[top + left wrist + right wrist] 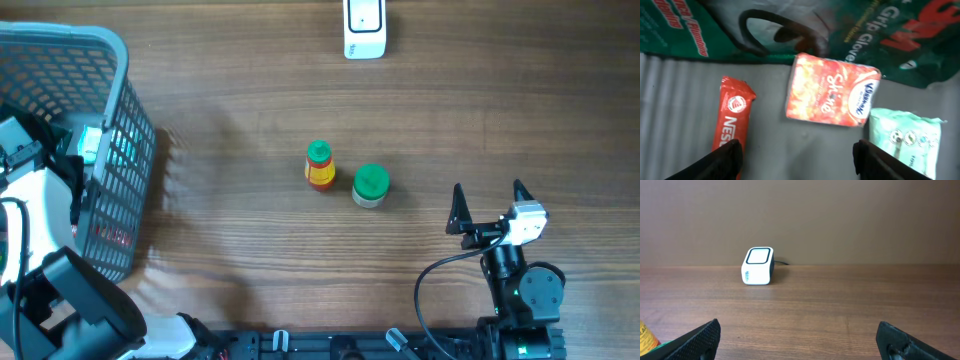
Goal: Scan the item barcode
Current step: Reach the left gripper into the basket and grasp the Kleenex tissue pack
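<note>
1. Grey mesh plastic basket (135, 150): left fingers (727, 159) inside, spread, empty; picking step, by appearance.
2. White box scanner (758, 266): far ahead of spread, empty right fingers (702, 337).
3. Orange tissue pack (832, 92): just ahead, between left fingers; next, descend and close squarely.

Wooden table (250, 90): brown grain, bearing the items below.
Grey mesh basket (130, 170): at the table's 9 o'clock edge.
Small bottle (319, 166): green cap, yellow and red label, near the table centre.
Green-lidded jar (370, 185): just beside the bottle, at its 4 o'clock.
On the basket floor:
Red Nescafé stick (732, 117): lying flat at 8 o'clock.
Mint-green soft pack (905, 137): at 4 o'clock.
Dark green glove bag (865, 35): crumpled, across 12 o'clock.
</note>
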Controlling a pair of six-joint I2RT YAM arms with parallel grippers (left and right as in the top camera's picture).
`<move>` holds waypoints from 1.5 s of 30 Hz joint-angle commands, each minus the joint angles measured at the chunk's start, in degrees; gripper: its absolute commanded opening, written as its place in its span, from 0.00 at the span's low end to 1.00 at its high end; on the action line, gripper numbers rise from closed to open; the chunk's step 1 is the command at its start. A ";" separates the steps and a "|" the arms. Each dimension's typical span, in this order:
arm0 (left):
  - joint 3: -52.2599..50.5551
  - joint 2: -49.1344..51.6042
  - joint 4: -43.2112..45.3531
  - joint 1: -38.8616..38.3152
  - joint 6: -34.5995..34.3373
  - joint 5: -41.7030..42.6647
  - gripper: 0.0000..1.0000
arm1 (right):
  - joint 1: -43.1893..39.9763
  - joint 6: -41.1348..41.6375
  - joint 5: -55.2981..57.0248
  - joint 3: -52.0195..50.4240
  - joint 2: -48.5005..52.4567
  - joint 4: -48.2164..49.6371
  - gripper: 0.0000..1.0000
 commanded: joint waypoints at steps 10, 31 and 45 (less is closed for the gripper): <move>-0.76 7.02 5.99 1.86 0.96 -1.05 0.69 | 0.24 -0.68 -0.46 -0.07 -0.46 0.13 1.00; -0.76 11.96 9.97 1.86 2.43 -1.03 0.04 | 0.24 -0.72 -0.46 -0.07 -0.46 0.13 1.00; -0.74 -4.83 8.17 1.84 4.13 -0.79 0.04 | 0.22 -0.72 -0.46 -0.07 -0.46 0.13 1.00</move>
